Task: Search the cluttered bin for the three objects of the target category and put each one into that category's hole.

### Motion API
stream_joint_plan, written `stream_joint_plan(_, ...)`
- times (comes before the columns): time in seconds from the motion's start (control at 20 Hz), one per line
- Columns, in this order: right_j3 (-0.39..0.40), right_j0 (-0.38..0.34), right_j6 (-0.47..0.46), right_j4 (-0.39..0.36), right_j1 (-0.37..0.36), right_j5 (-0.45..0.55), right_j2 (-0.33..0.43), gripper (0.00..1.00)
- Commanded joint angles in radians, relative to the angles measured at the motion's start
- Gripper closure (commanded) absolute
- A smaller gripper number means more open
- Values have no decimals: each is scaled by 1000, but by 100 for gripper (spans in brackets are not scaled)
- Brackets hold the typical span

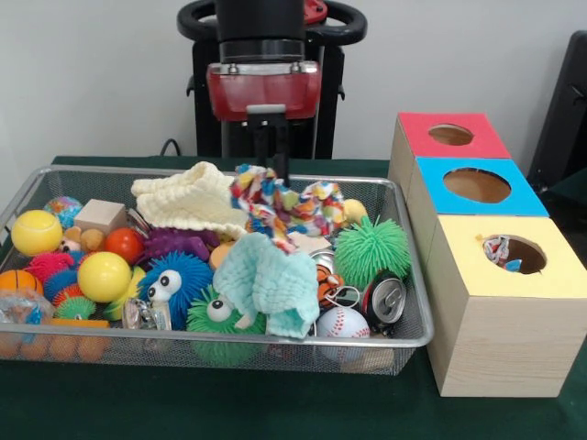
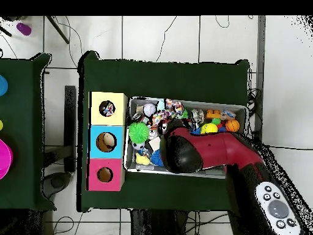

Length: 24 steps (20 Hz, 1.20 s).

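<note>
My end effector (image 1: 275, 170) is down at the back of the wire bin (image 1: 404, 335), its dark tips buried right at the top of the multicoloured knotted rope toy (image 1: 280, 203), touching it; the tips are pinched on the rope. Just beside the end effector, toward the picture's left in the front view, lies a cream knitted cloth (image 1: 188, 200), and directly below it, nearer the camera, a mint green cloth (image 1: 266, 280) is draped over the heap. Beyond that, at the bin's front edge, sit a baseball (image 1: 341, 323) and a tipped drink can (image 1: 383, 299), with a green spiky ball (image 1: 371, 249) just behind them. Well off to the left of the end effector are yellow balls (image 1: 103, 275), an orange ball (image 1: 122, 244), a blue furry toy with googly eyes (image 1: 174, 282) and a small wooden block (image 1: 99, 215). Off to the right, outside the bin on the green bench (image 1: 229, 403), stand three boxes in a row: red (image 1: 449, 137), blue (image 1: 477, 186) and yellow (image 1: 509, 275). The yellow box's hole (image 1: 514, 254) shows a scrap of patterned cloth inside. From overhead my red arm (image 2: 214, 150) covers much of the bin.
</note>
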Motion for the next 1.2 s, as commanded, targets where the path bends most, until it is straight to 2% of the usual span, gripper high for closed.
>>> stream_joint_plan(0.05, 66, 75, 196, 90, -30, 82, -97, 100)
stream_joint_plan(0.35, 55, 148, 227, 162, -34, 72, -161, 100)
stream_joint_plan(0.65, 26, 253, 267, 233, -54, 118, -252, 100)
stream_joint_plan(0.95, -5, 349, 289, 313, -60, 102, -312, 100)
stream_joint_plan(1.2, -51, 477, 337, 358, -56, 145, -418, 100)
